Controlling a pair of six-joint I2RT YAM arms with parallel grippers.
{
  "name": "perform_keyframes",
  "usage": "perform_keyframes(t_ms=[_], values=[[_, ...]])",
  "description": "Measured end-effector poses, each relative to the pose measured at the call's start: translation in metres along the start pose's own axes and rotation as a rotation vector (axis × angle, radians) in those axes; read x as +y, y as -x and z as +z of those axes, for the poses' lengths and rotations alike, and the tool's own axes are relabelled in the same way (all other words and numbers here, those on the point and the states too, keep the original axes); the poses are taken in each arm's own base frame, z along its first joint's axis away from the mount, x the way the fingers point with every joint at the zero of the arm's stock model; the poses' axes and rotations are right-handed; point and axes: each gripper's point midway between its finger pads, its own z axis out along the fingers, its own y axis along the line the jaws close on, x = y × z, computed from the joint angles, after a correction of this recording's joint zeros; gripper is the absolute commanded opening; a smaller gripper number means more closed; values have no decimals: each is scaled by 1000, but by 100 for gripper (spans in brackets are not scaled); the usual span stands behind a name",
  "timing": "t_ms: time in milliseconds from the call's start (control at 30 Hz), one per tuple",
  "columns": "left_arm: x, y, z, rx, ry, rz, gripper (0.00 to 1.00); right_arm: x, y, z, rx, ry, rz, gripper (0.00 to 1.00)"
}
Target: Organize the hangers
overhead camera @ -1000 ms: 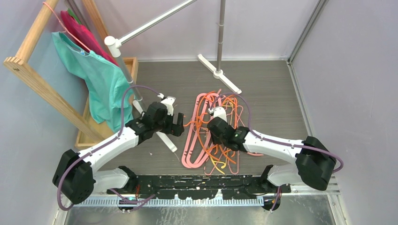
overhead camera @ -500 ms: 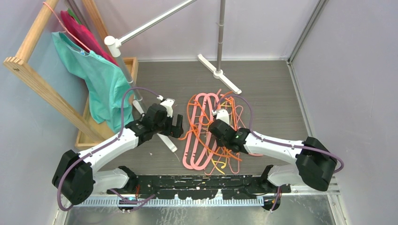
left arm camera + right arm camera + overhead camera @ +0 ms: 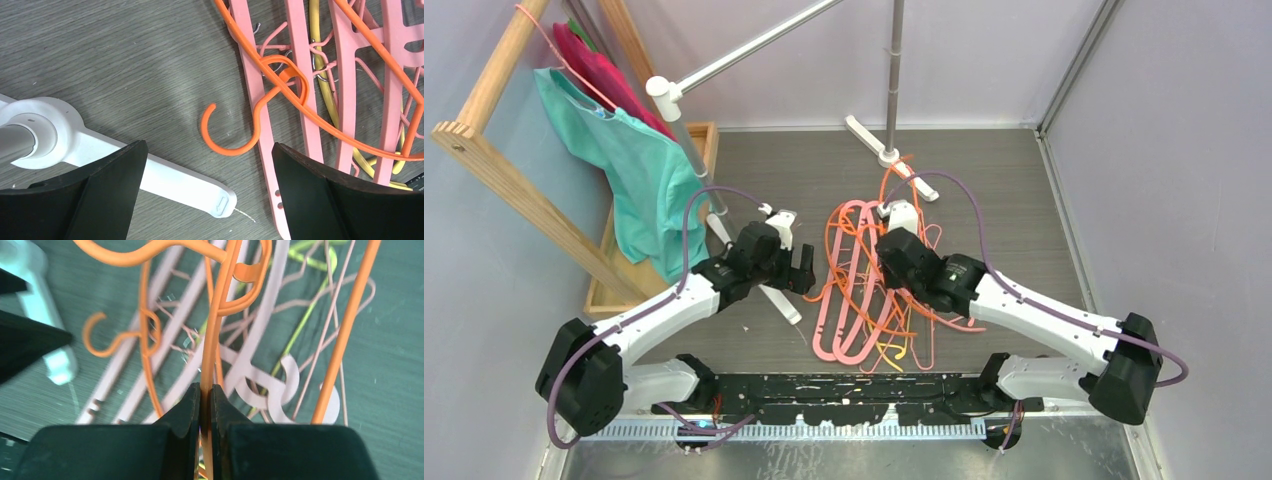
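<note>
Raised higher than a second ago, the right gripper (image 3: 206, 390) is clamped tight on a thin orange hanger (image 3: 216, 320), holding it above the hangers (image 3: 849, 310) heaped on the table (image 3: 1004, 200). Meanwhile the left gripper (image 3: 208, 146) hangs with jaws wide apart, gripping nothing, beside the white rack foot (image 3: 165, 179).
</note>
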Motion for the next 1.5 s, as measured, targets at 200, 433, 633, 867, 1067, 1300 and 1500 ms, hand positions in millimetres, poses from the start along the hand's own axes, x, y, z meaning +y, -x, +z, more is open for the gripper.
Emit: perform_keyframes(t_ms=[200,433,633,867,1067,1300,1500], values=[[1,-3,3,4,1,0,98,43,108,-35,-189,165,23,1],[0,-2,4,2,0,-3,98,95,248,-80,-452,483,105,1],[0,-1,4,-3,-3,-3,98,105,294,-65,-495,683,169,1],[0,0,4,-6,-3,-2,98,123,299,-44,-445,853,198,1],[1,0,5,-7,6,-2,98,129,296,-67,-484,950,152,1],[5,-5,10,12,23,-1,98,119,292,-100,-534,981,109,1],[5,-5,10,14,25,-2,98,108,312,-89,-554,958,142,1]])
